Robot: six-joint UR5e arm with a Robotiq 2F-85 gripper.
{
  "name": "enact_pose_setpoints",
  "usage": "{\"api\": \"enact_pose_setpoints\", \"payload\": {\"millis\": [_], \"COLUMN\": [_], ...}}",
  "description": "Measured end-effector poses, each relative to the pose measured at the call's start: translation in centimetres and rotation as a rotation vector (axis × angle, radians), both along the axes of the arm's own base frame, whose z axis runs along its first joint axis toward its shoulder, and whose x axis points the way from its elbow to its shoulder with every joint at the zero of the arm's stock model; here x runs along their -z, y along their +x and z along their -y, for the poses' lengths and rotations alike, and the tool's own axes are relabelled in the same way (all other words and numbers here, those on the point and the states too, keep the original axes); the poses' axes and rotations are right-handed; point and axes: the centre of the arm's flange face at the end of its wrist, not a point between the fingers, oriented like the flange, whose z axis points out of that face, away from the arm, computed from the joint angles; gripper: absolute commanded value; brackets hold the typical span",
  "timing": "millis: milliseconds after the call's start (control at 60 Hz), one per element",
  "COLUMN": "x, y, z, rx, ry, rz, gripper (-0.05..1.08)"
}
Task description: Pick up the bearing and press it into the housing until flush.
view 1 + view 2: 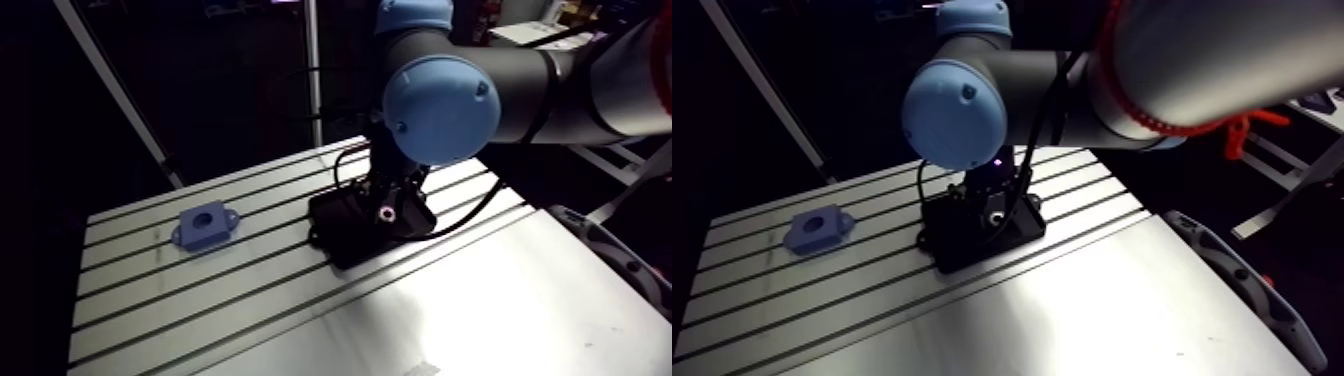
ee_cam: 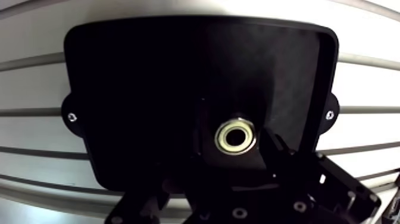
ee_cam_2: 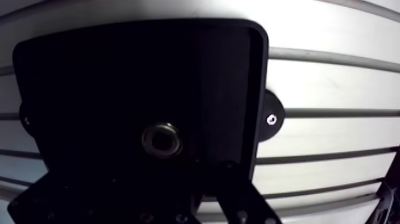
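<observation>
Tool (image 2: 221,164) is down low over the black tray (image 2: 137,89), closed on the bearing. In the wrist view its two fingers (image 2: 286,164) hold the bearing between them. They're dark against the dark tray, so the tips are hard to trace, but they're against the part.

Bearing (image 2: 236,136) is held above the tray floor, bore facing up, between the fingers and slightly ahead of them. It has a bright metal ring and a dark centre hole. It's gripped and lifted.

Tray is a shallow rectangle with rounded corners and a raised rim. Small ears stick out on its two short sides, each with a screw (image 2: 329,113) in it. It sits square on the slotted part of the table (image 1: 480,300), long side roughly along the slots. Nothing shows in the tray.

Housing (image 1: 205,225) is out on the table, well apart from the tray and several slots across, toward the left of the arm view. It's a blue block lying flat, with a round bore on top and a small flange ear on each end. The bore looks open, with no bearing in it.

Table surface nearer the arm-view camera is plain smooth sheet metal.
</observation>
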Motion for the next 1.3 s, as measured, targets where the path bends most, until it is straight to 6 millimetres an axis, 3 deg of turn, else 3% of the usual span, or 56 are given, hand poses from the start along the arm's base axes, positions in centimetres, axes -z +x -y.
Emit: {"api": "enact_pose_setpoints", "payload": {"millis": [1300], "x": [-0.07], "y": [0.21], "z": [0.10], "rx": [0.001], "ry": [0.001], "rz": [-0.001], "gripper": [0.50]}}
